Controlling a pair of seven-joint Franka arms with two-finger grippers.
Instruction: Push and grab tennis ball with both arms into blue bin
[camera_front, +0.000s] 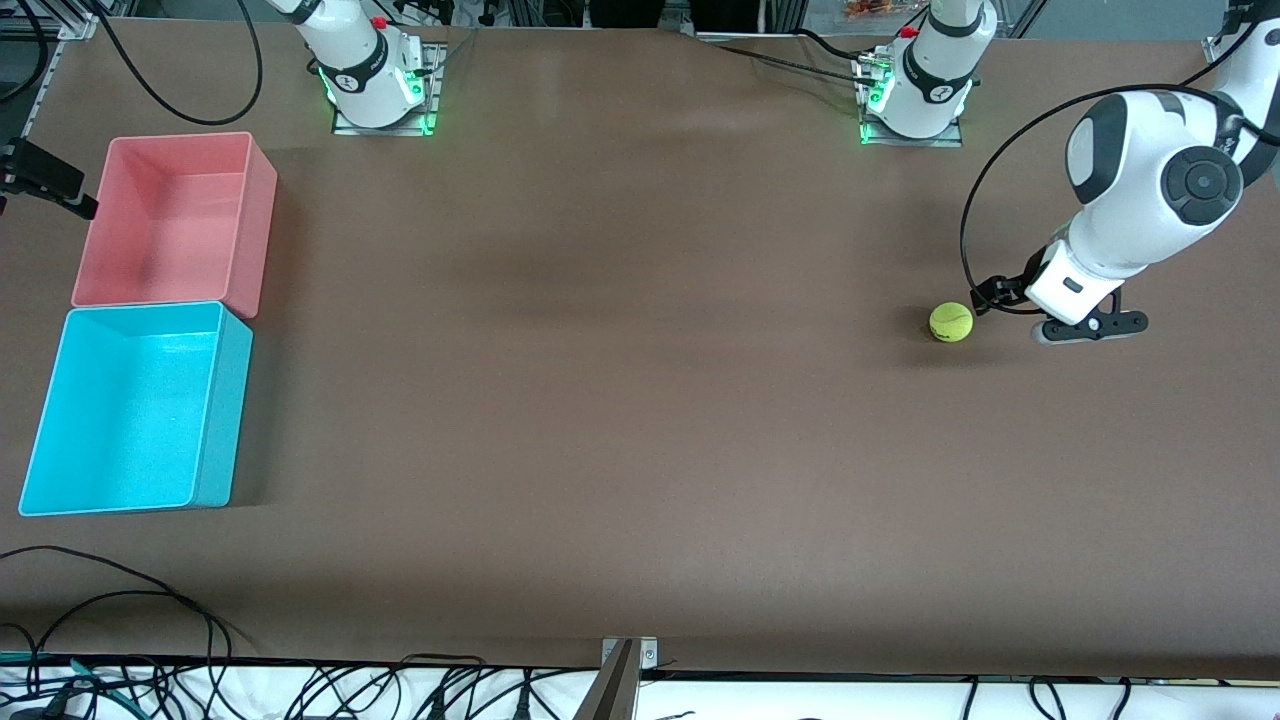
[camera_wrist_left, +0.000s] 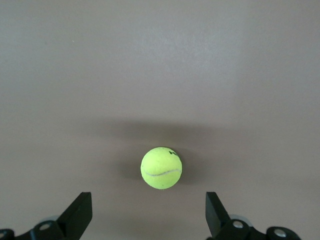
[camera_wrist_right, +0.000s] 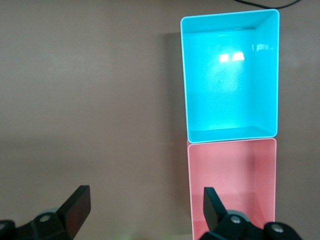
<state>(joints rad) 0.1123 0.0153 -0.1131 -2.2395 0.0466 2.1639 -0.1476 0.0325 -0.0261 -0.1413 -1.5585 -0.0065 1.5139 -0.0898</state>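
- The blue bin (camera_front: 135, 408) lies nearest the front camera, at the right arm's end of the table, about 9 o'clock from the table's middle; it looks empty.
- The pink bin (camera_front: 175, 220) touches it at 12 o'clock, farther from that camera, also empty.
- The tennis ball (camera_front: 951, 322) rests on the bare table (camera_front: 620, 400) toward the left arm's end, about 3 o'clock from the middle and well apart from both bins.
- The left gripper (camera_front: 1090, 327) hangs well above the table near the ball, at its 3 o'clock, not touching it. The left wrist view shows the ball ahead of the gap between its spread, empty fingers (camera_wrist_left: 80, 212).
- The left arm's forearm slants down from the table's edge, wrist bent toward the ball.
- Step in hand, as I judge it: the first push has not started.
- The next move calls for a level shove toward 9 o'clock, straight through the ball's centre, or it may roll aside.
- The right gripper (camera_wrist_right: 142, 212) shows at the front view's left edge; its wrist camera looks down on both bins, jaws wide and empty. That arm is moving slowly.
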